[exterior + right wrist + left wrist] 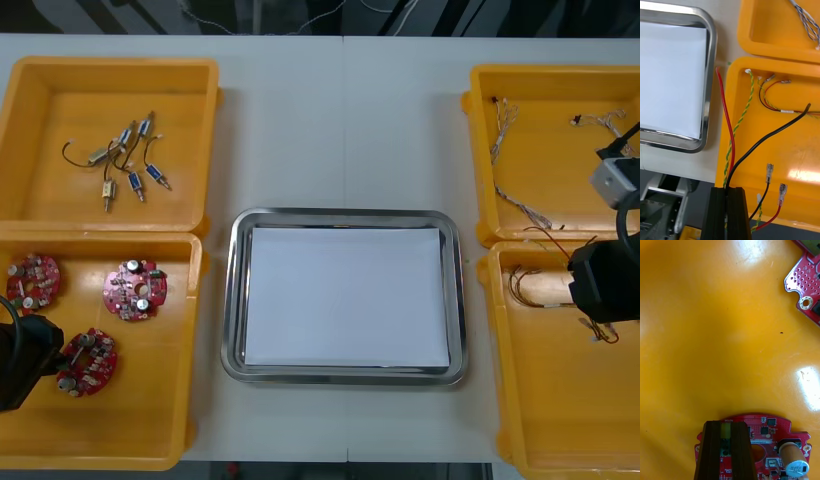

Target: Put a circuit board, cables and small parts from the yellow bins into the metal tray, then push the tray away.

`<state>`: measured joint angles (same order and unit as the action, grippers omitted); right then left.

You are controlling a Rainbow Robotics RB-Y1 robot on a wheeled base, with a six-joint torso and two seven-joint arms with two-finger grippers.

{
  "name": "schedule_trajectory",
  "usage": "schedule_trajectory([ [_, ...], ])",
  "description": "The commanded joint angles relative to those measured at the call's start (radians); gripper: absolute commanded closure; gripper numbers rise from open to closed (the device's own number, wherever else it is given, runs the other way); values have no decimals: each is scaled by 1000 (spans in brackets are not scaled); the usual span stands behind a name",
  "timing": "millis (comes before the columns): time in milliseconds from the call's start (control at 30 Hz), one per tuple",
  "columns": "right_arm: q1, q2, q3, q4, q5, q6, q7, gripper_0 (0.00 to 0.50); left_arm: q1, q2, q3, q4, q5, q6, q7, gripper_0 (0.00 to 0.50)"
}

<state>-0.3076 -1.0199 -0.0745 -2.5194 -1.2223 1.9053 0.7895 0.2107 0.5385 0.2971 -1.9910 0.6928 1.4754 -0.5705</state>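
Observation:
My left gripper is low in the near left yellow bin. In the left wrist view it is shut on the edge of a round red circuit board, the same board seen from the front. My right gripper is over the near right yellow bin. In the right wrist view it is shut on a bundle of cables: a red cable, a black cable and a twisted yellow-green cable. The metal tray, white inside, lies between the bins.
Two more circuit boards lie in the near left bin. Small metal parts sit in the far left bin. Twisted blue and white cables lie in the far right bin. Loose cables stay in the near right bin.

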Motion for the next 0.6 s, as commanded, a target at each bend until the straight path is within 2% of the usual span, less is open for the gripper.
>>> schedule_trajectory([
  [33, -120, -54, 110, -4, 4, -8, 88, 500, 36, -15, -6, -34, -4, -12, -20, 500],
  [267, -237, -52, 233, 14, 1, -8, 91, 500, 36, 1, 28, -66, 16, 8, -25, 500],
  [433, -315, -52, 314, 42, -10, -8, 105, 500, 26, 29, 57, -94, 33, 74, -40, 500],
  [600, -326, -39, 326, 64, -8, -8, 120, 500, 10, 63, 73, -121, 45, 125, -52, 500],
])
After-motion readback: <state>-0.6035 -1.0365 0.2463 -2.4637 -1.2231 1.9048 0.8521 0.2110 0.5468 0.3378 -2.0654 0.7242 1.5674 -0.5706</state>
